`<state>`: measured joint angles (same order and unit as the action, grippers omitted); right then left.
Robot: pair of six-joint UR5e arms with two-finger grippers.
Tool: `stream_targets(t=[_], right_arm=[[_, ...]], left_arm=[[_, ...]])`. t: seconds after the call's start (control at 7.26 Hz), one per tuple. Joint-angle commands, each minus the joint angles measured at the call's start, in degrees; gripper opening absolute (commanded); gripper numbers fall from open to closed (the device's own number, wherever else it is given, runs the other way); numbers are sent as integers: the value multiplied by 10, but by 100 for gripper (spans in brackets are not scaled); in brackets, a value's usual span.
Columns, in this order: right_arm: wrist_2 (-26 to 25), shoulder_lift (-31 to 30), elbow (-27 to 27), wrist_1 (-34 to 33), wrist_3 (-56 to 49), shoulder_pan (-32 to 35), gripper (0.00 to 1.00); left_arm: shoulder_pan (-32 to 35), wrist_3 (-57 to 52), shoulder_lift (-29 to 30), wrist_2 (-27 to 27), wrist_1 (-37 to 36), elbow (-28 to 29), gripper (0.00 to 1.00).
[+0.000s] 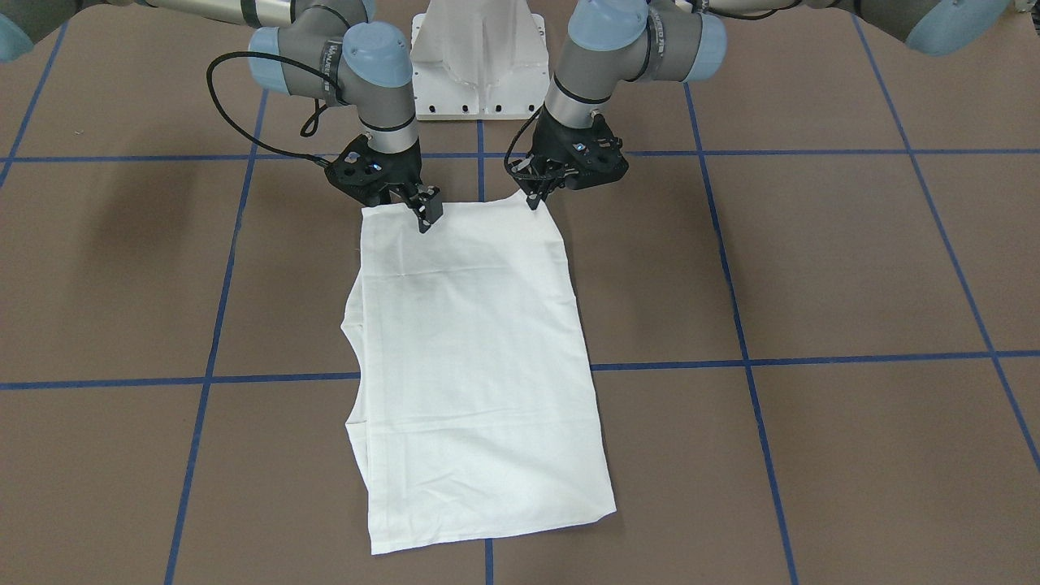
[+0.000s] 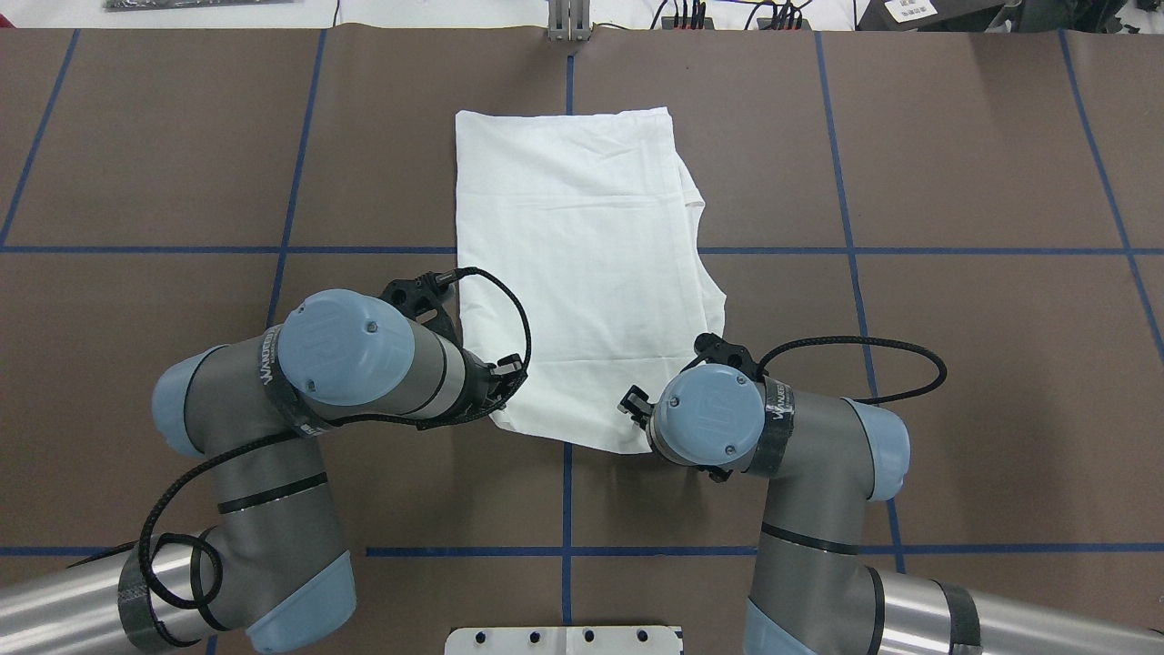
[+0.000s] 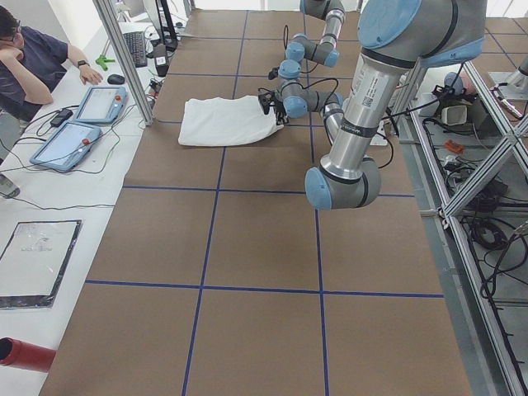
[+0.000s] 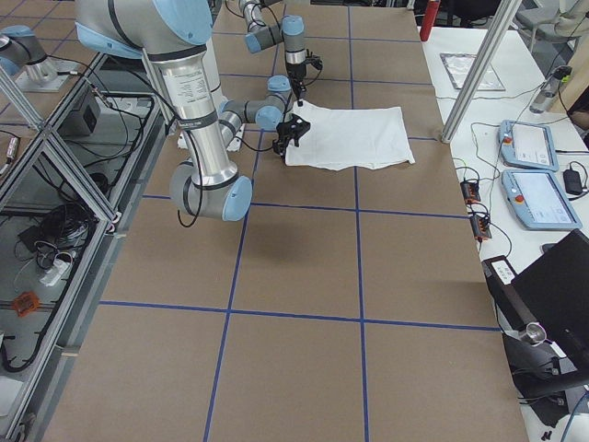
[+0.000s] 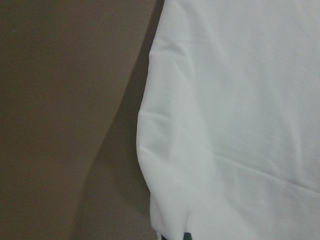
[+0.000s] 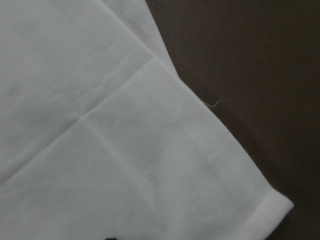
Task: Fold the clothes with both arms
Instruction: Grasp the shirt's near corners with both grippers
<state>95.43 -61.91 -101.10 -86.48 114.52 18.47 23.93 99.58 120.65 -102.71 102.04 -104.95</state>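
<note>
- Brown tabletop (image 1: 812, 268) crossed by blue tape lines (image 1: 812, 151)
- white T-shirt (image 1: 471, 366) lies at its middle, folded into a long flat rectangle, one short edge toward the robot
- right arm's fingers (image 1: 428, 213) are down on that near edge; open or closed, I cannot tell
- left arm's fingers (image 1: 535, 198) are at the edge's other corner; closed

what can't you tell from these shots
- Left gripper, right gripper: open or shut is unclear from above. In the overhead view the arms cover the fingertips; in the front view they can be seen, but whether the right gripper is open or shut stays unclear there too.
- Shirt: collar and sleeves are hidden in every view, folded under.
- Wrist views: only cloth and table; the bottom edge cuts off the fingers.
</note>
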Motion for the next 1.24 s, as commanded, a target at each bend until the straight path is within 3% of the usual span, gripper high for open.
stream_targets(t=[0.0,0.14,0.28,0.83,1.1], right_arm=[[4,1,-2,0,-1,2,37],[5,1,-4,0,-2,3,15],[5,2,-5,0,0,4,1],[3,9,-33,1,9,12,0],[36,-5,-79,-1,10,10,0]], left_arm=[[0,0,-1,0,0,0,0],[0,0,-1,1,0,1,0],[1,0,0,0,0,1,0],[1,1,1,-3,-2,-7,0],[-7,9,-6,-14,-7,-36,0]])
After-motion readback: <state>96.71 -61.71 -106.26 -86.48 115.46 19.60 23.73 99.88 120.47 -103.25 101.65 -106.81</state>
